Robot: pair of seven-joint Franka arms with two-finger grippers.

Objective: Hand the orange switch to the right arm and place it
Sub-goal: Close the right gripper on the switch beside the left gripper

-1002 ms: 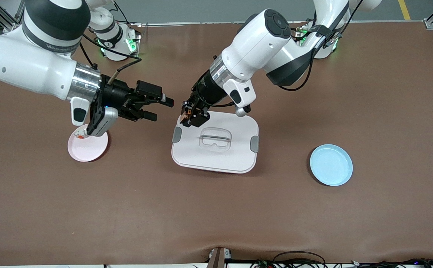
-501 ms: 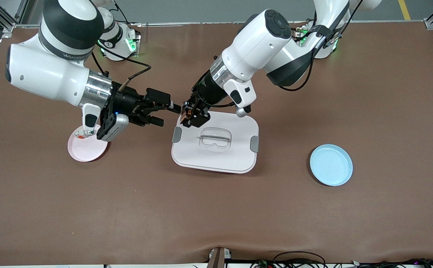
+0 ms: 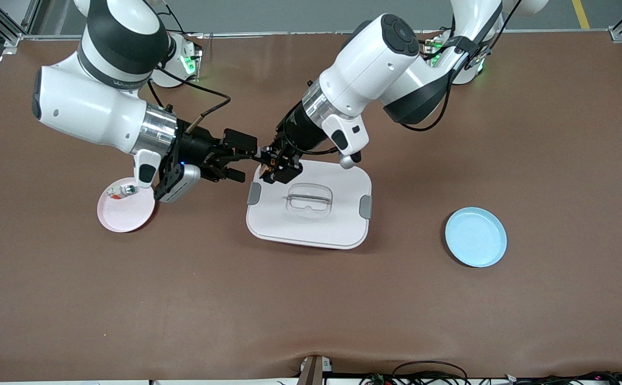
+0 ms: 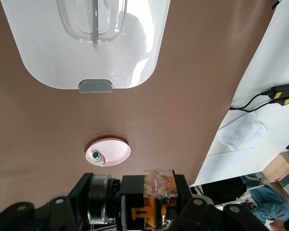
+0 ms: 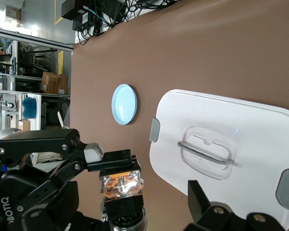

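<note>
The orange switch (image 3: pixel 270 159) sits pinched in your left gripper (image 3: pixel 274 164), held out over the corner of the white lid (image 3: pixel 337 224) so its body is exposed. Your right gripper (image 3: pixel 247 158) is spread wide, fingers (image 5: pixel 81 149) either side of it, not yet clamped.

Orange switch (image 3: pixel 269 159) mostly hidden between gripper fingers; small part on pink plate (image 3: pixel 125 212) too small to identify.

The orange switch (image 3: pixel 269 159), a tiny black box with an orange centre, hangs above the table, clamped.
</note>
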